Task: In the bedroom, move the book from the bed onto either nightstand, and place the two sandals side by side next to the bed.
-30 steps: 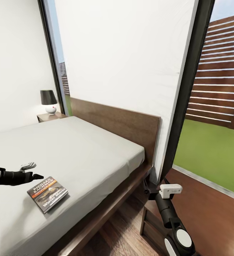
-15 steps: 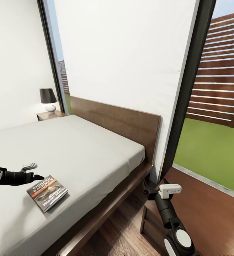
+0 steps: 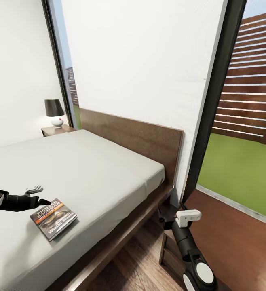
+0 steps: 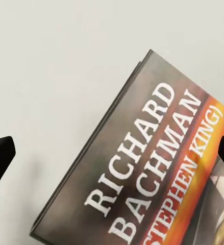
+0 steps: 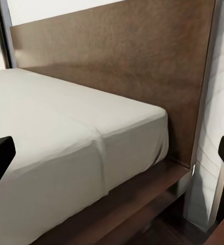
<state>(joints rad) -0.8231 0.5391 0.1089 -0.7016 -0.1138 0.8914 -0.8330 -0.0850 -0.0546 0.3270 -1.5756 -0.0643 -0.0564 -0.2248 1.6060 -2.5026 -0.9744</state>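
On the bed: the book [image 3: 53, 218] lies flat on the light grey mattress of the bed [image 3: 88, 169], near the near edge, cover up, white lettering and an orange band showing.
Book close up: in the left wrist view the book [image 4: 152, 163] sits slantwise on the mattress, its cover reading "RICHARD BACHMAN".
Left gripper: the left gripper [image 3: 38, 195] reaches low over the mattress, its dark lower tip at the book's far corner; whether it touches, I cannot tell.
Left fingers: apart, one dark tip [image 4: 0, 158] at each side of the wrist view, with the book's corner between them.
Right gripper: the right gripper [image 3: 171, 216] is held beside the bed's corner, above the near nightstand [image 3: 171, 252].
Right fingers: apart, with nothing between them; their wrist view faces the headboard [image 5: 122, 66] and the mattress corner.
Far side: a second nightstand [image 3: 57, 130] stands by the headboard, carrying a lamp [image 3: 55, 113] with a dark shade.
Window: grass and a slatted fence [image 3: 250, 97] lie beyond the glass.
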